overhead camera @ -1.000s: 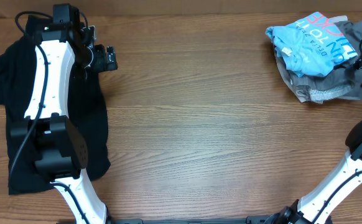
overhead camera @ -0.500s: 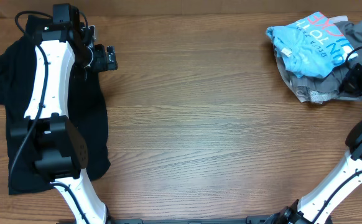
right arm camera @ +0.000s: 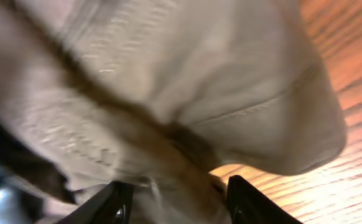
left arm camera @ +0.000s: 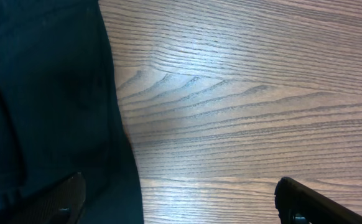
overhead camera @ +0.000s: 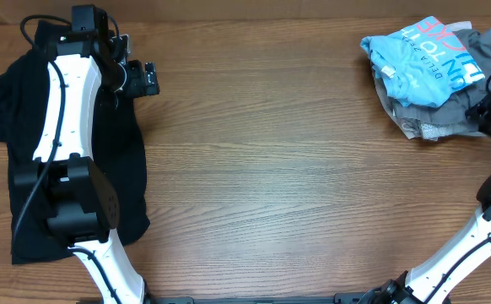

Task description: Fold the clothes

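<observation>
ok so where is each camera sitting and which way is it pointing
Overhead: above the table, looking straight down; both arms show, the left over the black garment, the right gripper at the clothes pile.
Left wrist: on the left gripper, looking down at the black garment's edge and bare wood; both fingertips at the bottom corners.
Right wrist: close against the grey garment, bunched between its fingers.
Shared: overhead and left wrist both see the black garment.

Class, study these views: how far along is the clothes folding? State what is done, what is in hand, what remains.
Done: nothing looks folded. The black garment lies spread out, the open left gripper at its edge; the blue shirt sits crumpled in a pile. In hand: the right gripper appears to pinch the grey garment at the pile's edge. Left: folding every piece.
</observation>
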`<state>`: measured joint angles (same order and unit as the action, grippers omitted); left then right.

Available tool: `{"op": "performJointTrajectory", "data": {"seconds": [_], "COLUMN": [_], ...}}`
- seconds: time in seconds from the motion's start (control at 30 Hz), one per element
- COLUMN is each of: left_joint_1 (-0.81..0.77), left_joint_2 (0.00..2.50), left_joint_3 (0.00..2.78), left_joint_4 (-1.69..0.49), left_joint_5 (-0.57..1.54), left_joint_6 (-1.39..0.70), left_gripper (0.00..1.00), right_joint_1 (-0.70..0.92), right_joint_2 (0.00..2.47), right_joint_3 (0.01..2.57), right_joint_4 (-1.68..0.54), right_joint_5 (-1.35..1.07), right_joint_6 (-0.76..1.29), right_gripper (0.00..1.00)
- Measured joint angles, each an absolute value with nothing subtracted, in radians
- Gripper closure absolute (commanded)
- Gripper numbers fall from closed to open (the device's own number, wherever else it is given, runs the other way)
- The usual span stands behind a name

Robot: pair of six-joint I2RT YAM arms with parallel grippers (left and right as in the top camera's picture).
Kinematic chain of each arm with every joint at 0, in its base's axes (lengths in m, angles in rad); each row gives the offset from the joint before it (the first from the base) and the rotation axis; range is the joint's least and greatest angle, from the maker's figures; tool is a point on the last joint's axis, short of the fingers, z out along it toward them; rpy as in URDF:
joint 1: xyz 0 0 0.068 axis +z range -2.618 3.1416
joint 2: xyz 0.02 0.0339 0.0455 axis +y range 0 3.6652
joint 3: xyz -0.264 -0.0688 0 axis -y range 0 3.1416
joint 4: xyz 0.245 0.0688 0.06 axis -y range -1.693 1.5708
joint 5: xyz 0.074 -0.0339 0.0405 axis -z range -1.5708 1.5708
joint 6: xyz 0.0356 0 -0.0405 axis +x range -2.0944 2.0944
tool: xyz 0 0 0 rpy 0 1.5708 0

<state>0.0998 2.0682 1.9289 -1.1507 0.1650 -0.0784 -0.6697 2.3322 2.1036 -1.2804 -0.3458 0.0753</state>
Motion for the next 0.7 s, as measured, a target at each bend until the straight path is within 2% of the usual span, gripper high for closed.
{"op": "performJointTrajectory", "data": {"seconds": [0.13,0.3,0.7], "left_joint_1": [0.1,0.1,0.1], "left_joint_2": [2.068,2.068,2.071], "left_joint_3": [1.929,1.929,1.929], "left_joint_4": [-1.151,-1.149,-1.14], "left_joint_5": [0.165,0.165,0.161], "left_joint_6": [-0.078,-0.078,-0.078], "left_gripper": [0.0,0.0,0.0], "right_joint_1": [-0.669,-0.667,-0.603], "right_joint_2": [2.332,2.332,2.332], "right_joint_3": [2.223,2.373,2.336], "right_joint_4": [-1.331,-1.351,-1.145], "right_joint_5": [-0.387,-0.396,-0.384], "right_joint_6": [0.078,0.078,0.079], "right_gripper": [0.46,0.34,0.36]}}
